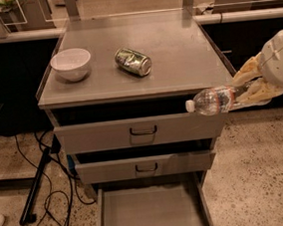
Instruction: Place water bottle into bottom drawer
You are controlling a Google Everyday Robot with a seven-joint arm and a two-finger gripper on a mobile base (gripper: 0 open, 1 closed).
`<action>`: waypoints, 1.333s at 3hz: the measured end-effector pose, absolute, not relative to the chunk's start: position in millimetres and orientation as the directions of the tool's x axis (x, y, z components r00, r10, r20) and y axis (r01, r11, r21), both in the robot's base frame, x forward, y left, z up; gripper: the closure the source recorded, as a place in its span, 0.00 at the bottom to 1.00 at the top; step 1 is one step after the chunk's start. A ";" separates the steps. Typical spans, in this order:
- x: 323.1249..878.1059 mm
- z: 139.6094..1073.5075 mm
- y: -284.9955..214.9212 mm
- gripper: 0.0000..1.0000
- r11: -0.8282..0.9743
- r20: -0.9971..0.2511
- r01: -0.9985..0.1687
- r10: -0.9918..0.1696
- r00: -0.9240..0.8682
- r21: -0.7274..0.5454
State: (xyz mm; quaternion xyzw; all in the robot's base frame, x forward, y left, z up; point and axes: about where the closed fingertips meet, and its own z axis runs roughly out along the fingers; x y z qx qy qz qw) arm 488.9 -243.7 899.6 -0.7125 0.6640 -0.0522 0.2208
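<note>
At the right of the frame, the gripper (252, 88) clasps the water bottle (211, 100), held sideways, cap pointing left, in front of the top drawer (108, 134). At bottom centre, the bottom drawer (151, 211) stands open

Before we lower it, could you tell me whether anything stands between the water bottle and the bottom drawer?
The middle drawer does. The tool, right of the cabinet, holds the water bottle beside the top drawer; the bottom drawer lies pulled out below, its floor bare.
</note>
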 end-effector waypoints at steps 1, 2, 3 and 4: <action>482.1 873.2 -228.4 1.00 -0.017 -0.255 -0.938 -0.961 0.111 -0.346; 479.2 851.8 -209.9 1.00 -0.034 -0.279 -0.946 -0.952 0.128 -0.321; 470.9 829.9 -186.0 1.00 -0.069 -0.307 -0.955 -0.938 0.160 -0.288; 470.9 829.8 -185.9 1.00 -0.069 -0.307 -0.955 -0.938 0.160 -0.288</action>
